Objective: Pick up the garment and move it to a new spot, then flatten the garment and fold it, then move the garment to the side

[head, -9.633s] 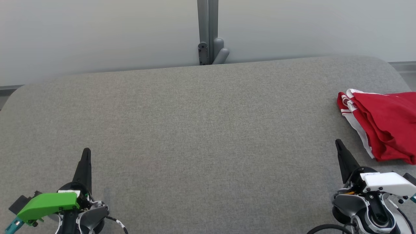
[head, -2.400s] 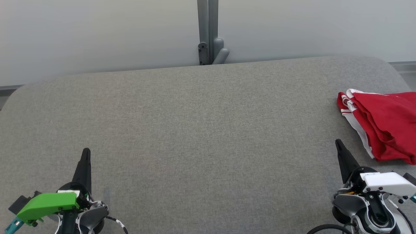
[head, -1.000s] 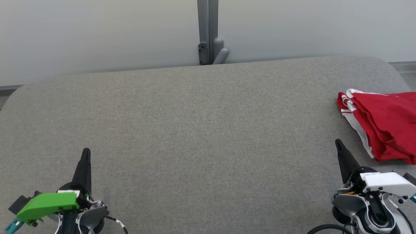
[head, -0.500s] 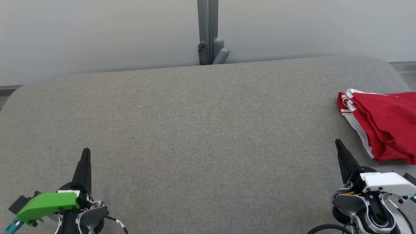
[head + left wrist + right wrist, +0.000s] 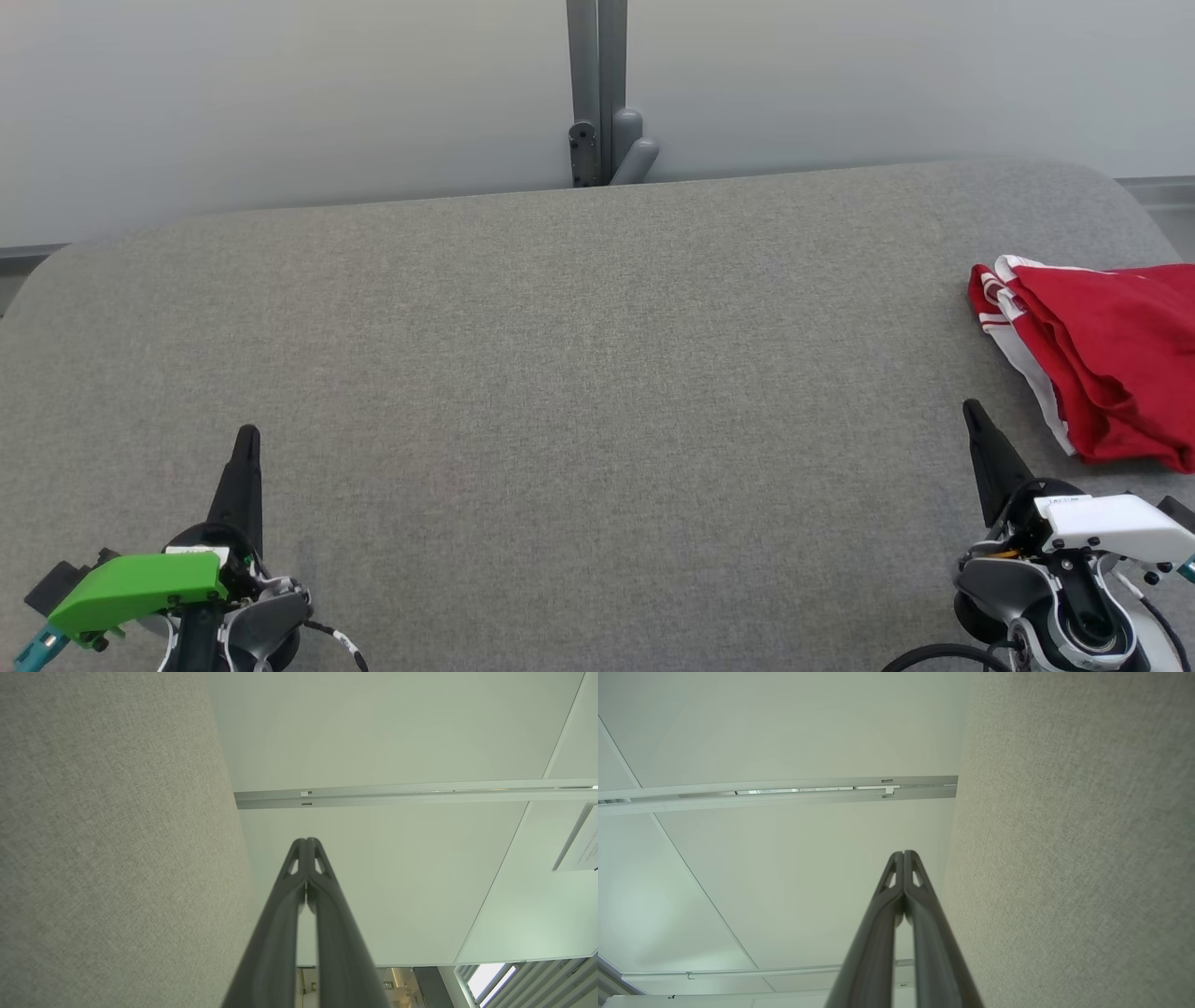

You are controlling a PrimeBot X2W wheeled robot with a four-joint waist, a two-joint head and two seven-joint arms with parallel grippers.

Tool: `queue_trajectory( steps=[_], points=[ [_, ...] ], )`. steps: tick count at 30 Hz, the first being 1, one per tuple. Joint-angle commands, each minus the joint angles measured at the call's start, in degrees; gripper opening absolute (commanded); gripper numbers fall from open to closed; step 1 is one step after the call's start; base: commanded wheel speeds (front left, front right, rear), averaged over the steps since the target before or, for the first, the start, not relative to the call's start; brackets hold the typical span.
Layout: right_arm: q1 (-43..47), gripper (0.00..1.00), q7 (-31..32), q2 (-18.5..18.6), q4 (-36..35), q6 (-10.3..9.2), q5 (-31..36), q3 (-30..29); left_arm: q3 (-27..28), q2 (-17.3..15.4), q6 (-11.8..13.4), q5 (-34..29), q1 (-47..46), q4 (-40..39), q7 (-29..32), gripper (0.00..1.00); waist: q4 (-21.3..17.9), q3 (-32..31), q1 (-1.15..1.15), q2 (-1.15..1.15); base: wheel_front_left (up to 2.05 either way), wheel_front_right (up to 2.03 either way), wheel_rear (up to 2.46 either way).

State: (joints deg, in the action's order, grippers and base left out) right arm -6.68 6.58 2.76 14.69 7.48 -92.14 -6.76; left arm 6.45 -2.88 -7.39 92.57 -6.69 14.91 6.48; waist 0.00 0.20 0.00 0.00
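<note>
Left gripper (image 5: pixel 247 434) and right gripper (image 5: pixel 972 408) both clenched on nothing; garment (image 5: pixel 1111 355) lies far right.
Each gripper's two dark fingers press together, tips pointing toward the far edge of the grey table (image 5: pixel 579 355), one at each near corner. The red garment with white trim lies bunched on the table's right side, near the right gripper but apart from it, partly cut off by the picture's edge.

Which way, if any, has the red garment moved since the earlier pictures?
No. The red garment keeps its place relative to the grey post.
</note>
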Motion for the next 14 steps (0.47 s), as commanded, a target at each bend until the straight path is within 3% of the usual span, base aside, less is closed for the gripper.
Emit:
queue_trajectory(
  steps=[1, 14],
  points=[
    [-0.54, 0.00, 0.31, 0.24, 0.07, 0.02, -0.35, 0.05, 0.13, -0.02, -0.19, -0.51, -0.78, -0.18, 0.19, 0.00, 0.00, 0.00, 0.00, 0.00, 0.00, 0.00, 0.00],
    [-0.54, 0.00, 0.31, 0.24, 0.07, 0.02, -0.35, 0.05, 0.11, -0.02, -0.19, -0.49, -0.78, -0.18, 0.17, 0.00, 0.00, 0.00, 0.00, 0.00, 0.00, 0.00, 0.00]
  ],
)
